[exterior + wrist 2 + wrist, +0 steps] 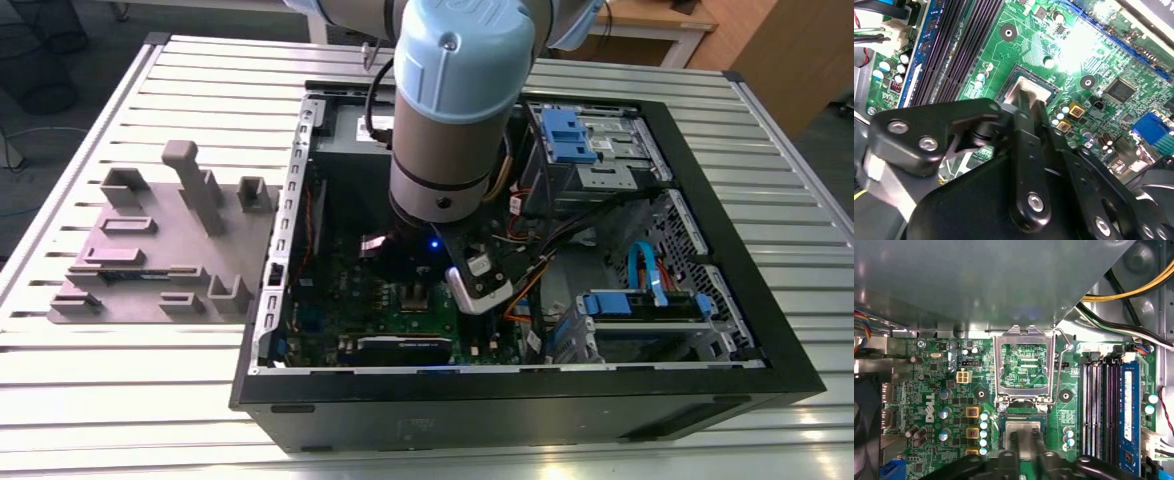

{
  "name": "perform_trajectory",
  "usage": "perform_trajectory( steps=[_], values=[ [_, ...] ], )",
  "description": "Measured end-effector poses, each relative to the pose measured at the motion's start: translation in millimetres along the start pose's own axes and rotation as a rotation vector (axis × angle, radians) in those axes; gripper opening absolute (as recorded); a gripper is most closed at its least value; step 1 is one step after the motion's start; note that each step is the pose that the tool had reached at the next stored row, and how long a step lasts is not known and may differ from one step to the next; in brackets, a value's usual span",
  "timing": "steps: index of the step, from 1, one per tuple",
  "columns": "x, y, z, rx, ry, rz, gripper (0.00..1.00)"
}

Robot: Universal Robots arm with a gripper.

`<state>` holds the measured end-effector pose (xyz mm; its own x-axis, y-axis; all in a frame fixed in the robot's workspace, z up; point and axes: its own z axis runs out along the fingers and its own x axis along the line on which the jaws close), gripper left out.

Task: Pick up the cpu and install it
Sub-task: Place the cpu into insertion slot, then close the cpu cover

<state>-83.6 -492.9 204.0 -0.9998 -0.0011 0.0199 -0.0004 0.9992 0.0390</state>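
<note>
**Pincer poised at the socket, chip directly beneath it**
In the first wrist view, the small shiny silver square cpu [1023, 428] lies level within the dark square motherboard socket [999, 431], straight under the black pincer [1024, 441]. It is not clamped. The hinged metal retention frame [1024, 365] stands open just beside the socket, and the black memory slots [1104, 405] lie near.

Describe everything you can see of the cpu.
The cpu is a small flat square chip with a shiny silver metal top and a thin pale rim. It lies level within the outline of the dark socket on the green motherboard, next to the socket's hinged-open metal frame. The pincer is right over it and hides part of its top. It does not grip the chip.
</note>
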Motion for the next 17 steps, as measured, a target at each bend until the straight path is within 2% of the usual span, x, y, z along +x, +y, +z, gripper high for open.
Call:
perform_trajectory(
  steps=[1, 3, 17],
  values=[
    [0.0, 0.0, 0.0, -0.0001, 0.0, 0.0, 0.23],
    [0.0, -0.1, -0.2, 0.0003, 0.0002, 0.0, 0.11],
    [0.0, -0.1, -0.3, 0.0003, 0.0006, 0.0, 0.1]
  ],
)
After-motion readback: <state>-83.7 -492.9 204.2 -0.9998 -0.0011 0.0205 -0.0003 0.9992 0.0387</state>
